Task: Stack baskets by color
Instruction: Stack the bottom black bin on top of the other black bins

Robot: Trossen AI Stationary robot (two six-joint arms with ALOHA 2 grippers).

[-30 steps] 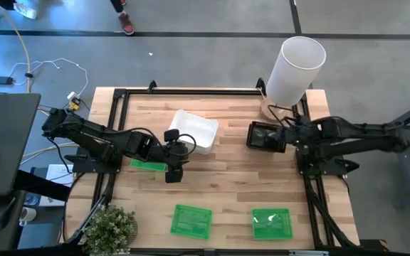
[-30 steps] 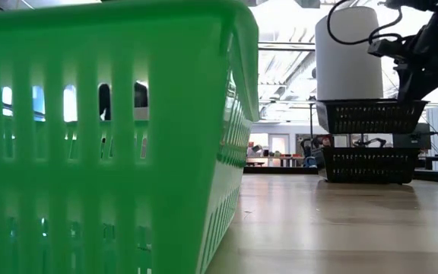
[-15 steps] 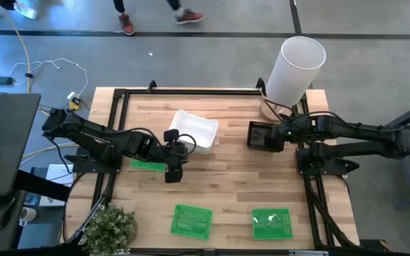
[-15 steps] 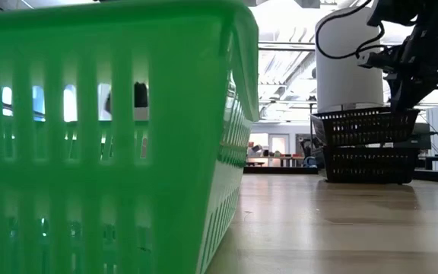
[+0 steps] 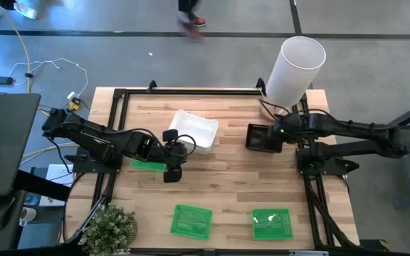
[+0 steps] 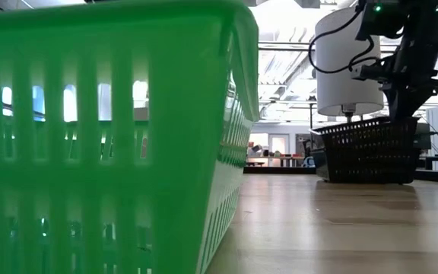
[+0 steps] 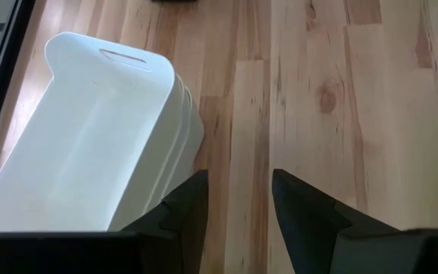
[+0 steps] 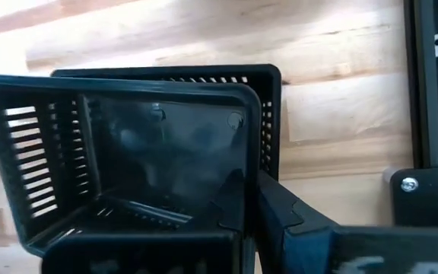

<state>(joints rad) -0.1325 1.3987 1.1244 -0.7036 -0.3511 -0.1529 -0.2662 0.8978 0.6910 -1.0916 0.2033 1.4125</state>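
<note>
My right gripper is shut on a black slotted basket that sits tilted in a second black basket at the table's far right. My left gripper hangs open above bare wood, its fingers with nothing between them, next to nested white baskets resting on their base. One green basket lies under my left arm. Two more green baskets stand at the near edge. My right gripper pinches the upper black basket's end wall, the one toward the table's right edge, with one finger inside the basket and one outside. The fingers come steeply from above. The basket is tilted, its held end higher, its bottom inside the lower black basket.
A tall white cylinder stands at the far right corner, just behind the black baskets. A potted plant sits at the near left corner. Bare wood lies in the table's middle. A green basket fills the low view's left.
My right gripper has gone down with the black basket. The basket hung level and clear above the lower black basket a second ago; now it is tipped and sunk into it. My left arm has kept still.
</note>
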